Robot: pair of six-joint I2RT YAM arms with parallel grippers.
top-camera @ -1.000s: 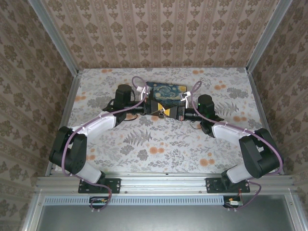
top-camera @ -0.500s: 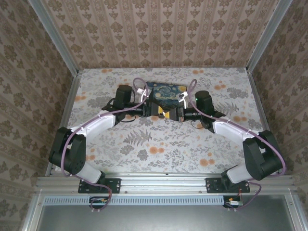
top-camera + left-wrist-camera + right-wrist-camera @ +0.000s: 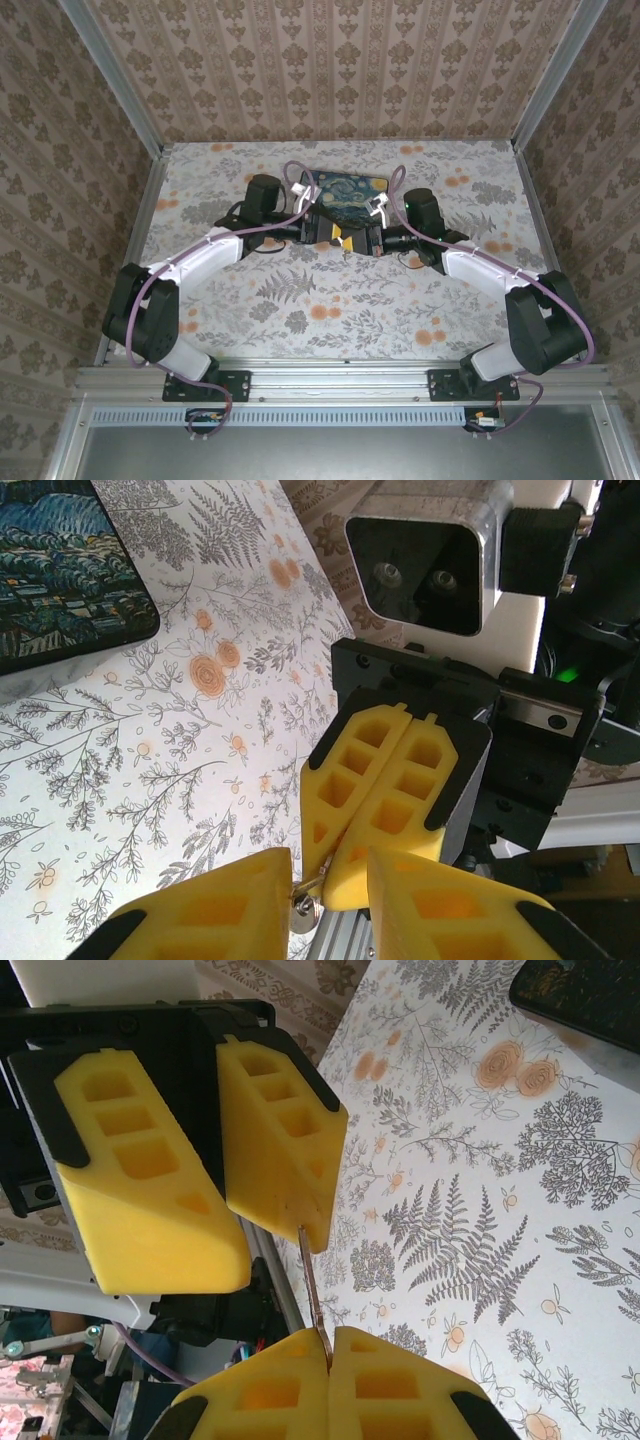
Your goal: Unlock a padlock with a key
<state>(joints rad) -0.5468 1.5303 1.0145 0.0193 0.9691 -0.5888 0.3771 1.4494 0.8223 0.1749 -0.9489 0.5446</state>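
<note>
In the left wrist view my left gripper (image 3: 330,868) has its yellow fingers a little apart, and a small silvery lump, the padlock (image 3: 303,910), shows just past their tips, mostly hidden. My right gripper (image 3: 330,1338) is shut on the key (image 3: 312,1285), a thin dark sliver. The key's tip reaches the left gripper's finger (image 3: 285,1140). From the left wrist view the key (image 3: 316,884) points at the padlock. From above, the left gripper (image 3: 333,233) and the right gripper (image 3: 358,238) meet tip to tip, raised in front of the painted box (image 3: 350,190).
The dark box with the swirling-sky lid (image 3: 60,570) lies just behind the grippers on the flower-print cloth (image 3: 300,290). Patterned walls close in the back and both sides. A metal rail (image 3: 340,380) runs along the near edge.
The right gripper has shifted a little toward the near edge. The left arm has nudged slightly toward the near edge.
</note>
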